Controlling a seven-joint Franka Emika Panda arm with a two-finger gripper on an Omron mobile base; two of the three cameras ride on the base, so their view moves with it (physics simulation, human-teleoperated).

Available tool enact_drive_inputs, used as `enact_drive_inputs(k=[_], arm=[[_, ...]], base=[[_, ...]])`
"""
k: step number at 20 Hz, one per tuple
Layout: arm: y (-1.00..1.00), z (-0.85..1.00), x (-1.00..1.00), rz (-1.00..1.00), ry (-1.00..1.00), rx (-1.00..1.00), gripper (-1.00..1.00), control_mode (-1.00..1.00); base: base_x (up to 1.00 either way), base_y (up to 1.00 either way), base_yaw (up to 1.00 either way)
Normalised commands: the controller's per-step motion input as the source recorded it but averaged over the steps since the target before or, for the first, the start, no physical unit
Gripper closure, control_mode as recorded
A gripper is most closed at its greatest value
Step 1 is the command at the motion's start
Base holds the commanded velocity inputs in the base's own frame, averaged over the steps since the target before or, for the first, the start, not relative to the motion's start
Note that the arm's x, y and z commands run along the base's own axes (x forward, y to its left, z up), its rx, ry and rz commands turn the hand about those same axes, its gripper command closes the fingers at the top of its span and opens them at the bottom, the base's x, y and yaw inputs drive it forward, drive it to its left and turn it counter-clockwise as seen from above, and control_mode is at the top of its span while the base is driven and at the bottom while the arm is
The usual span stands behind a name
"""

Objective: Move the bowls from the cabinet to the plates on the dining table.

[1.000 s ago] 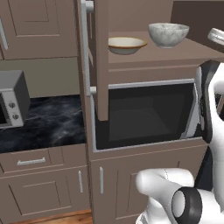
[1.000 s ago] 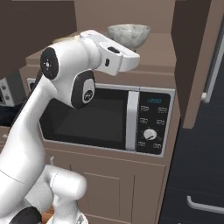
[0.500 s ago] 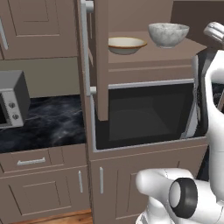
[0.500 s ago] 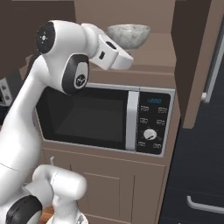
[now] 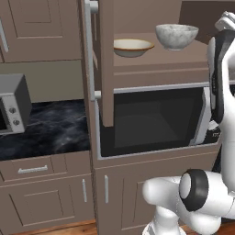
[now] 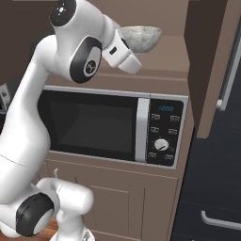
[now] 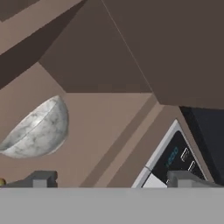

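Up on the brown wooden shelf (image 5: 158,57) of the tall brown cabinet (image 5: 106,69), whose panelled door stands swung open with its long grey bar handle (image 5: 87,50) facing out, sit two bowls side by side, apart from each other: a shallow cream bowl with a tan-brown rim (image 5: 132,46) to the left and a deep grey-white marbled bowl (image 5: 176,36) to the right, as the left base view shows them. Directly below the shelf a black-fronted built-in microwave (image 6: 113,124) fills the cabinet opening. The white arm reaches up beside the shelf, and in the hand view the two-finger gripper (image 7: 111,178) has its dark fingertips (image 7: 41,178) spread wide with nothing between them; the marbled bowl lies off to the left of that view, clear of the fingers. A second grey microwave (image 5: 11,108) stands on the black marble counter (image 5: 55,131) to the left of the cabinet.
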Motion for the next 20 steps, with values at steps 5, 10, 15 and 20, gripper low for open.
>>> enact_drive_inputs(k=[5, 10, 15, 20], arm=[[0.00, -0.11, 0.02, 0.00, 0.02, 0.24, -1.00, -1.00], [0.00, -0.13, 0.04, 0.00, -0.01, 0.21, -1.00, -1.00], [0.01, -0.07, 0.19, 0.00, 0.00, 0.12, -1.00, -1.00], [0.04, -0.07, 0.28, 0.00, 0.01, 0.06, -1.00, -1.00]], base=[[0.00, 0.00, 0.00], [0.00, 0.00, 0.00], [0.00, 0.00, 0.00], [0.00, 0.00, 0.00]])
